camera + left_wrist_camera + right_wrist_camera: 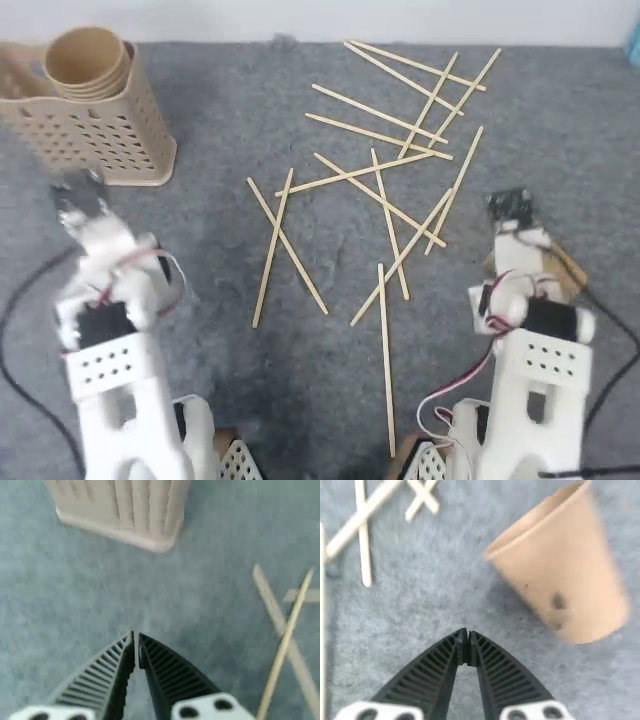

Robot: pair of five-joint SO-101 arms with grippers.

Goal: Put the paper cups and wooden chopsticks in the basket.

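High view: grey carpet is seen, pale wall behind. Chopsticks are scattered mid-carpet; stacked cups are held in the basket, far corner.

Left wrist view: left gripper jaws are pressed together, nothing held.

Right wrist view: right gripper jaws are together too; a lone cup is laid sideways nearby.

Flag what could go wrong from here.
1. The paper cup lies on its side by the shut right gripper; a nudge may roll it away, and a hard pinch may crush it.
2. The chopsticks lie crossed; lifting one may drag or flick others.
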